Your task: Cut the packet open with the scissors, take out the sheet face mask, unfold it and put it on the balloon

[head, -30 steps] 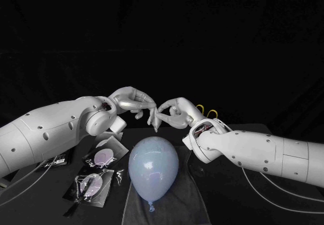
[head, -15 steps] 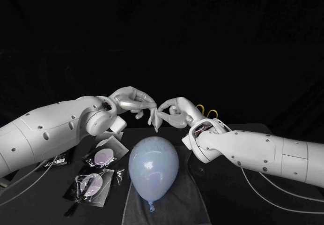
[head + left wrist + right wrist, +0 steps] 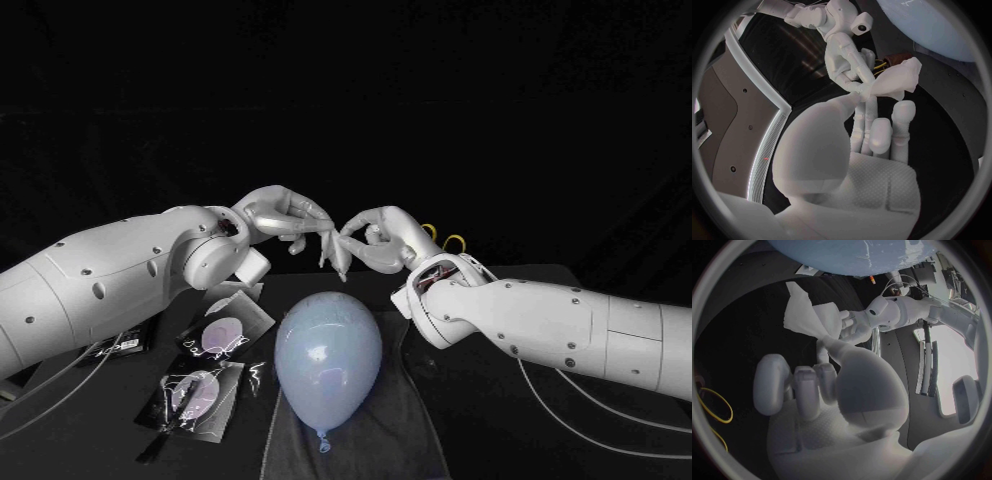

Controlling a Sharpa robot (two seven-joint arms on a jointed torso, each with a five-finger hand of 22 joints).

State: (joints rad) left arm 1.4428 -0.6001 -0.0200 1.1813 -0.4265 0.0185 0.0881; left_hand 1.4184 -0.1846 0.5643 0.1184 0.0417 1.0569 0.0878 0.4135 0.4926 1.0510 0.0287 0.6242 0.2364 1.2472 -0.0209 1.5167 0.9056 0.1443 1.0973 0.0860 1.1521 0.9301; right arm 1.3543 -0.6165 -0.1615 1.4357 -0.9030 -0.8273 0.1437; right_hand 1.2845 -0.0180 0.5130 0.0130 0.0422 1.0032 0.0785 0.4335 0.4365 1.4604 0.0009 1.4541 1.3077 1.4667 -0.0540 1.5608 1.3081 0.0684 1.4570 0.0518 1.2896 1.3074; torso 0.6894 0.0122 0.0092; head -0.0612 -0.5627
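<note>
White mask, bunched and mostly folded.

Head view: the mask is pinched between left hand and right hand. It is held in the air just beyond the far end of the balloon. The balloon lies on a grey cloth, with packets beside it. Scissors lie behind the right wrist.

Left wrist view: left fingers grip one edge of the mask.

Right wrist view: right fingers grip another edge.

Risk: pulling apart too hard could tear the thin sheet. A weak pinch could let it fall crumpled, short of the balloon.
</note>
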